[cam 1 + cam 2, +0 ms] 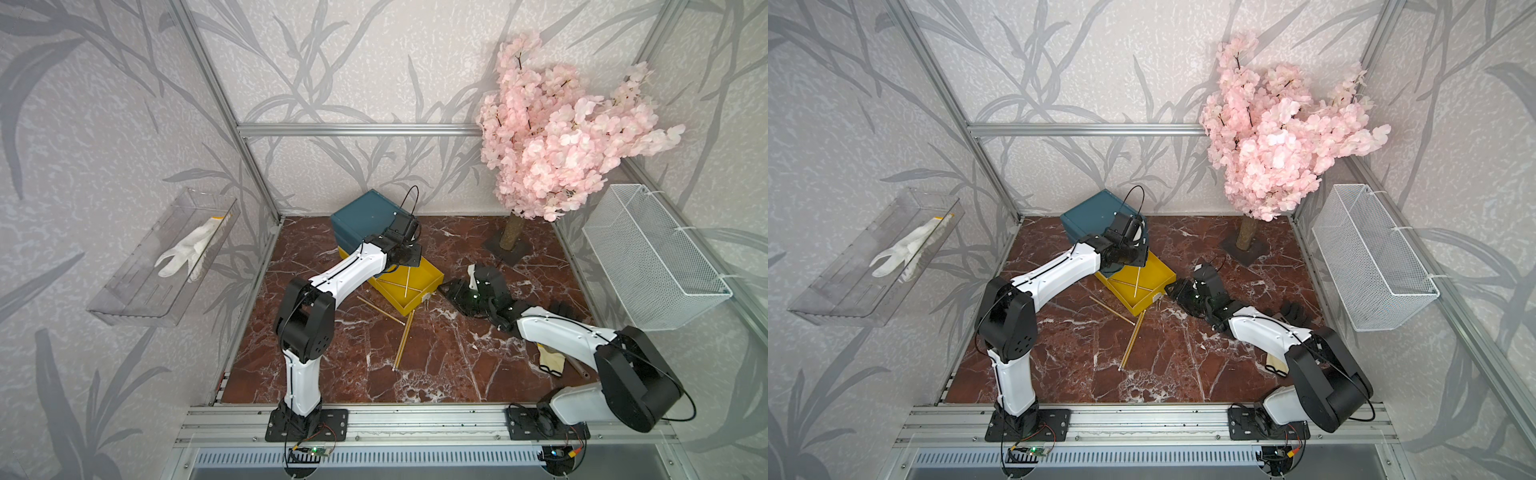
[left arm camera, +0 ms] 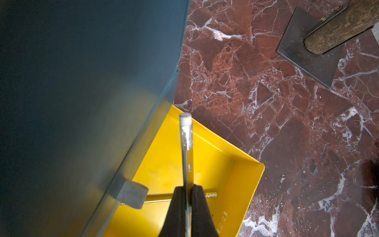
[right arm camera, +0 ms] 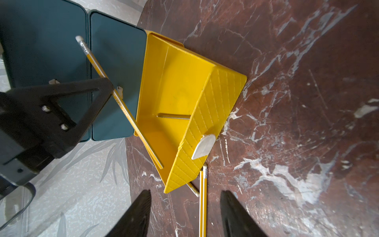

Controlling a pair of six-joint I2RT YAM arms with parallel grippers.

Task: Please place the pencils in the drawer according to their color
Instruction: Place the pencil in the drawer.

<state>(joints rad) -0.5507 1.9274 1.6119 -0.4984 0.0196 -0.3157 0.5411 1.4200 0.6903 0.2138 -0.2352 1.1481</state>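
Note:
The drawer (image 1: 365, 212) is a teal box at the back of the marble floor, and its yellow tier (image 1: 432, 276) is pulled out toward the front. My left gripper (image 2: 189, 187) is shut on a yellow pencil (image 2: 187, 143), holding it steeply tilted over the open yellow tier (image 2: 235, 184). Another yellow pencil (image 2: 211, 194) lies flat inside that tier. My right gripper (image 3: 185, 197) is open just off the tier's front corner (image 3: 184, 176). It hovers behind and to the right of two yellow pencils (image 3: 203, 201) lying side by side on the floor. A third floor pencil (image 1: 380, 311) lies diagonally beside them.
A pink blossom tree (image 1: 557, 137) stands on a dark base plate (image 1: 507, 249) at the back right. A white wire basket (image 1: 656, 257) hangs on the right wall. A clear tray (image 1: 137, 299) holding a white glove hangs on the left. A black glove (image 1: 561, 309) lies by the right arm.

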